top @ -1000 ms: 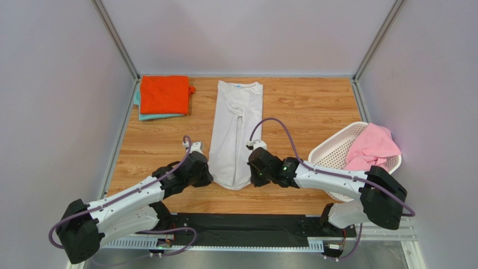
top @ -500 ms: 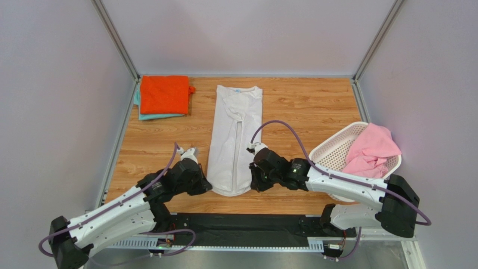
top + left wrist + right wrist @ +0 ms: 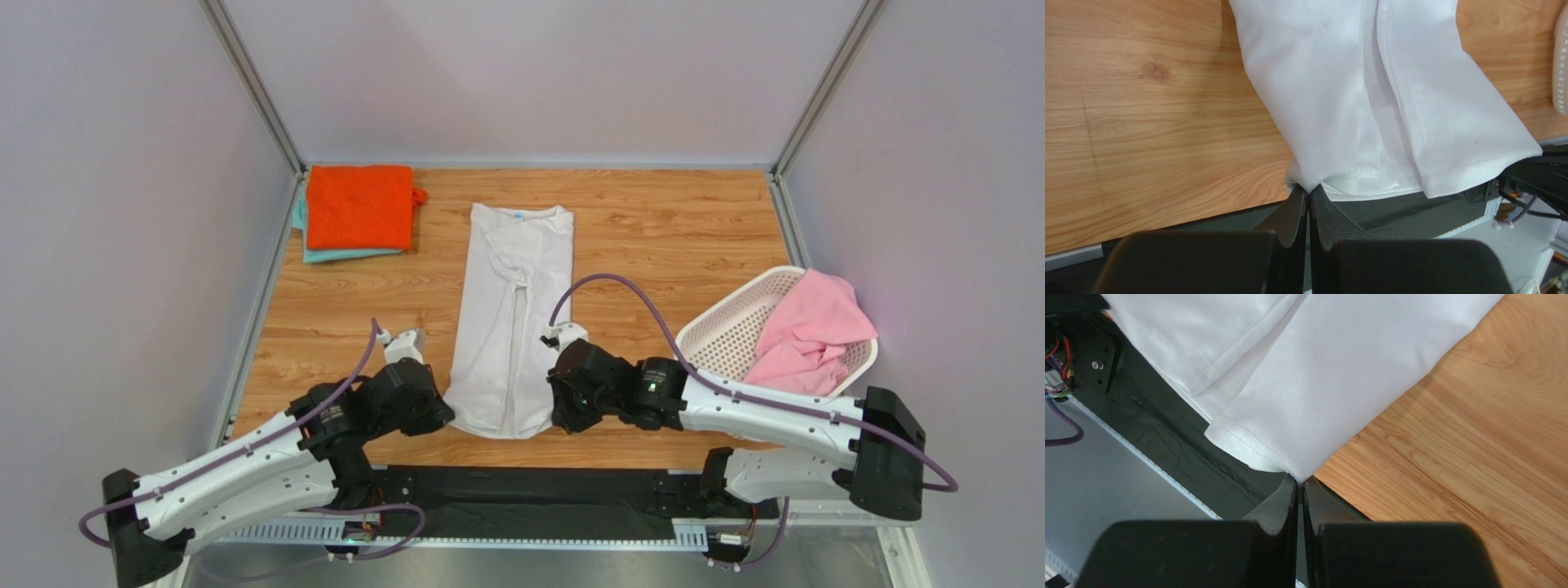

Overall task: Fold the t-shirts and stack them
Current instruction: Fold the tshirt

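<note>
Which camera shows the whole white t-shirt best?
The top external view: the whole white t-shirt shows, collar to hem. Each wrist view shows only the lower part, pinched by the left gripper and the right gripper.

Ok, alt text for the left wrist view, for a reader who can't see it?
The left jaws are shut on a bottom corner of the white t-shirt, which is folded lengthwise into a long strip running away across the wooden table. A dark strip shows below the hem at lower right.
</note>
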Motion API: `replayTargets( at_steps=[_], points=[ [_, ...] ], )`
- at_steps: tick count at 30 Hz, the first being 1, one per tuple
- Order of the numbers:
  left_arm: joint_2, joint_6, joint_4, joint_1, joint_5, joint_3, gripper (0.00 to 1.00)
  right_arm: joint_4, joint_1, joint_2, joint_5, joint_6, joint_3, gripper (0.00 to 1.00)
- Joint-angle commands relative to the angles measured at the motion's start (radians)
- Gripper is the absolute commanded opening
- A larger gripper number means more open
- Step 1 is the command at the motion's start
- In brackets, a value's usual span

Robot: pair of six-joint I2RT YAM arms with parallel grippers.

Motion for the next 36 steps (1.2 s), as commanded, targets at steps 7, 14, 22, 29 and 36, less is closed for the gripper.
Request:
replayTargets(
  at_steps=[7, 14, 22, 29, 36],
  points=[
    [0.202, 0.067, -0.028, 0.005, -0.206, 0.237, 0.0, -0.032, -0.112, 0.008, 0.128, -0.048, 0.089, 0.02],
    [0.352, 0.151, -0.003, 0.105, -0.229, 0.356, 0.0, -0.026, -0.214, 0.058, 0.133, -0.119, 0.163, 0.02],
    [0.513, 0.255, 0.082, 0.231, -0.125, 0.484, 0.0, -0.001, -0.336, 0.142, 0.085, -0.19, 0.263, 0.02],
    [0.65, 0.307, 0.123, 0.309, -0.082, 0.576, 0.0, 0.014, -0.434, 0.247, 0.027, -0.223, 0.362, 0.02],
    [0.797, 0.375, 0.169, 0.398, 0.002, 0.659, 0.0, 0.03, -0.497, 0.36, -0.017, -0.239, 0.445, 0.02]
  ],
)
